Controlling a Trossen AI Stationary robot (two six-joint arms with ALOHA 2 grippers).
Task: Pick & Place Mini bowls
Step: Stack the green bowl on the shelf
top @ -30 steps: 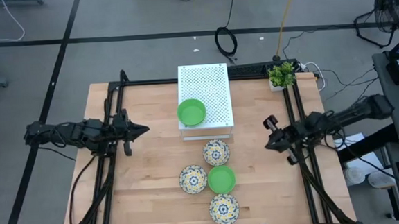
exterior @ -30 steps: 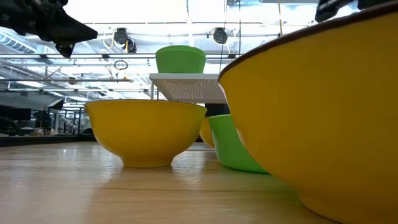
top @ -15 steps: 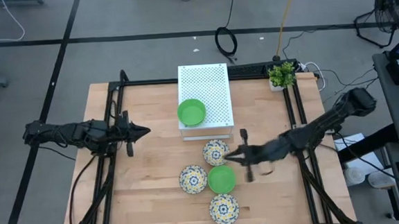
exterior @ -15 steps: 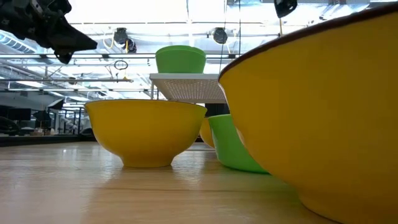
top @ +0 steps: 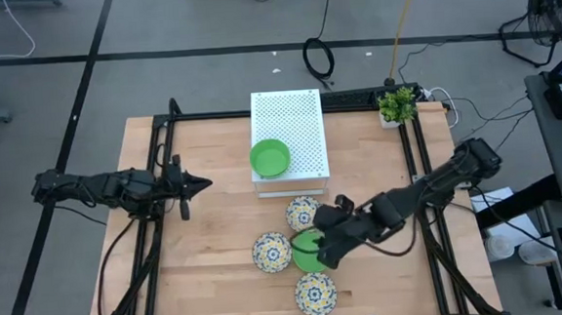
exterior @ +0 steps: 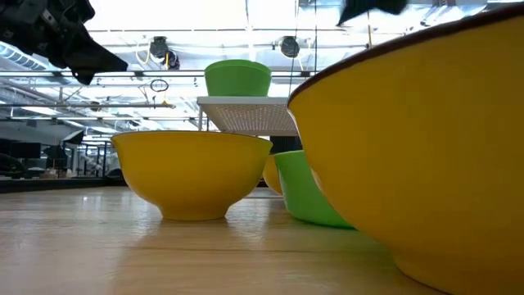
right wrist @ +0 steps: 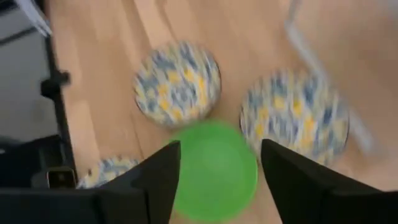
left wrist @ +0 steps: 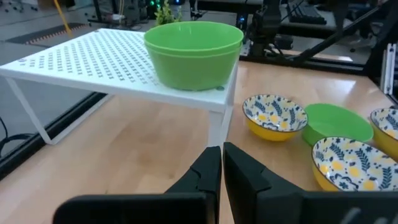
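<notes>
Two nested green mini bowls stand on the near left corner of the white perforated box (top: pixel 293 118). On the table, a third green bowl (top: pixel 303 252) sits among three floral bowls (top: pixel 304 214), (top: pixel 271 252), (top: pixel 315 293). My right gripper (top: pixel 319 250) hangs open above this green bowl (right wrist: pixel 214 171), tipped downward, with a finger (right wrist: pixel 158 180) on either side and clear of it. My left gripper (top: pixel 199 183) waits shut near the table's left side, pointing at the box (left wrist: pixel 112 59).
A small potted plant (top: pixel 396 105) stands at the far right corner. Black rails (top: pixel 413 159) run along both sides of the table. In the low view, one yellow bowl wall (exterior: pixel 426 147) fills the near right. Bare wood lies at the near left.
My right gripper has swung from the table's right edge toward the middle, tipping from level to slanting downward. It now hangs over the green bowl on the table, and its fingers have opened. The bowls have stayed in place.
</notes>
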